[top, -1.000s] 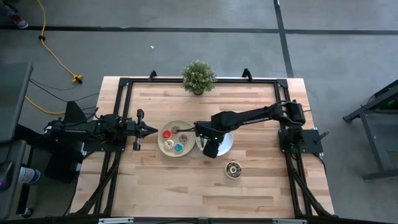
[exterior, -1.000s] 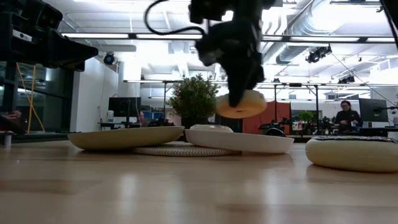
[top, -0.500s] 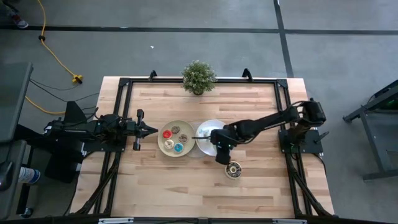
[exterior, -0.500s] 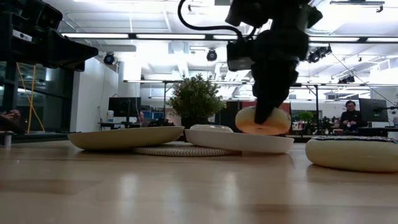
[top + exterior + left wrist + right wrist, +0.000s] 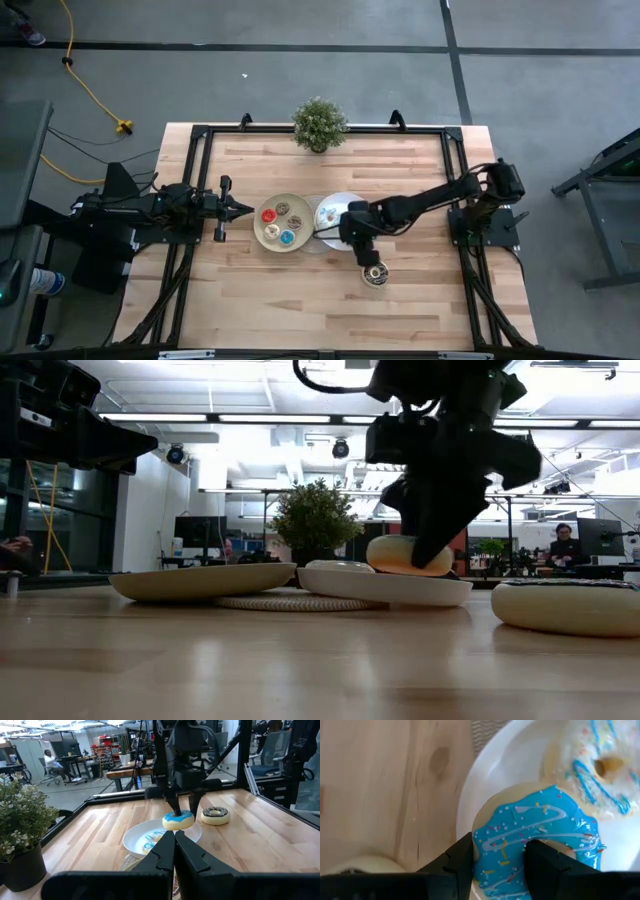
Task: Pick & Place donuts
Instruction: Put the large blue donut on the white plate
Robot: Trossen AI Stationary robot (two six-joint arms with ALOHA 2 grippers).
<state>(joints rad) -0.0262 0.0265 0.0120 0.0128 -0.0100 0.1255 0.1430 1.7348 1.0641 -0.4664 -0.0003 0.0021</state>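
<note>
My right gripper (image 5: 362,245) hangs over the right part of the white plate (image 5: 330,205), shut on a blue-iced donut (image 5: 535,835) with sprinkles. On the same plate lies a white donut with blue stripes (image 5: 600,765). Left of it, the beige plate (image 5: 262,228) holds several small donuts (image 5: 282,222). A dark-iced donut (image 5: 376,272) lies flat on the table, nearer than the white plate. My left gripper (image 5: 245,208) waits shut and level at the table's left, touching nothing. My right gripper holds the blue donut by one side of its ring (image 5: 497,855), one finger in the hole (image 5: 542,865) and the other outside the rim (image 5: 452,862). The fingers come from above, slanting down. The donut (image 5: 408,555) sits nearly level, low over the plate; whether it touches the plate, I cannot tell.
A woven mat (image 5: 290,602) lies under the two plates. A potted plant (image 5: 319,124) stands at the table's far edge. A black frame (image 5: 200,140) runs around the tabletop. Bare wood lies toward the near edge (image 5: 300,310). A person sits in the room behind (image 5: 560,545).
My right gripper has carried the blue donut toward the table's right edge and down, rolling its wrist on the way. The donut has sunk from well above the white plate to just over it. Over the last half second it has barely moved.
</note>
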